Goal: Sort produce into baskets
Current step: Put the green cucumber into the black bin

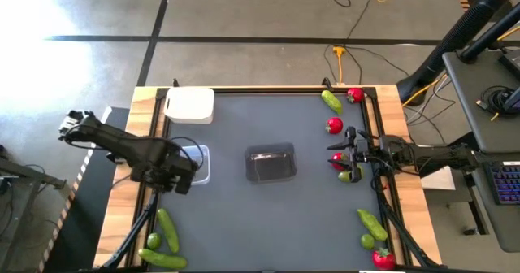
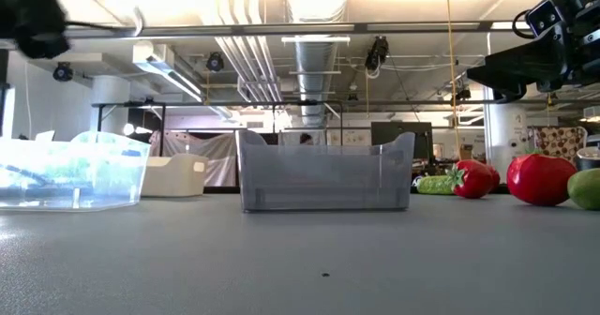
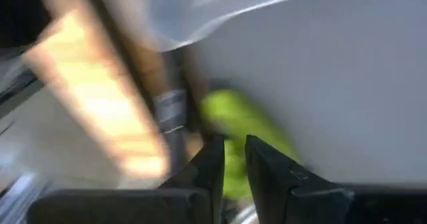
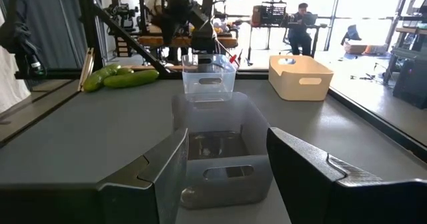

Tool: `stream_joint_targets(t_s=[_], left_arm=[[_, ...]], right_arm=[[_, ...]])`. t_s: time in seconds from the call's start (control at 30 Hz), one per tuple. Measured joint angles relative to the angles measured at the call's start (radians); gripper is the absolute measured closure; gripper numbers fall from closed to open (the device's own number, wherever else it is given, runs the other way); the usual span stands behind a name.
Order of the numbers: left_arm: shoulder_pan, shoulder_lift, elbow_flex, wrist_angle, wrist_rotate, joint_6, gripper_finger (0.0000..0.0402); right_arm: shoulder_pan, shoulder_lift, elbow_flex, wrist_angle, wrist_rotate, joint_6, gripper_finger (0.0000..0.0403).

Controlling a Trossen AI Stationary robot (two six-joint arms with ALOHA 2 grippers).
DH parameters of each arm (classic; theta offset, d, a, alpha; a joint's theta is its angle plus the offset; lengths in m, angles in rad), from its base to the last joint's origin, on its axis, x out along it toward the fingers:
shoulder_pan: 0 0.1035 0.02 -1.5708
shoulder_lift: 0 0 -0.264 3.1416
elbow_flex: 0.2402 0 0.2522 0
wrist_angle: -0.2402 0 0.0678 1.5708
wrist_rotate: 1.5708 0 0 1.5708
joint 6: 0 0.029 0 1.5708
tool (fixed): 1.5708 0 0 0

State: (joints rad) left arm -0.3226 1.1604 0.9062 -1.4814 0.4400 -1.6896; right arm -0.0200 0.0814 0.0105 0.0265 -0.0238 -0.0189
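With cucumbers, limes and red fruits scattered on the dark grey table (image 1: 244, 216), the opaque white (image 1: 190, 106), clear plastic (image 1: 197, 164) and smoky-grey (image 1: 270, 164) baskets look empty; the left hand (image 3: 233, 159), nearly shut and empty, hovers by a long green cucumber (image 3: 241, 124), the right hand (image 4: 223, 167) parted, holding nothing.

Smoky-grey basket (image 1: 270, 164), green cucumbers (image 1: 167, 228)

It was a robotics lab — exposed ceiling ducts (image 2: 314, 43), concrete floor (image 1: 244, 13), equipment racks, a person (image 4: 303, 14) seated at a desk.
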Motion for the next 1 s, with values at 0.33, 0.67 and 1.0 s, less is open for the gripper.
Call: stream_joint_targets(t_s=[0.33,0.67,1.0], left_arm=[[-0.088,0.149,0.000,0.074,-0.011,0.147,0.0340],[-0.212,0.257,0.038,0.218,-0.005,-0.043,0.0254],[-0.388,0.436,0.214,0.221,-0.056,-0.256,0.0132]], right_arm=[[0.000,0.000,0.000,0.000,0.000,0.000,0.0207],[0.000,0.000,0.000,0.000,0.000,0.000,0.0207],[0.000,0.000,0.000,0.000,0.000,0.000,0.0207]])
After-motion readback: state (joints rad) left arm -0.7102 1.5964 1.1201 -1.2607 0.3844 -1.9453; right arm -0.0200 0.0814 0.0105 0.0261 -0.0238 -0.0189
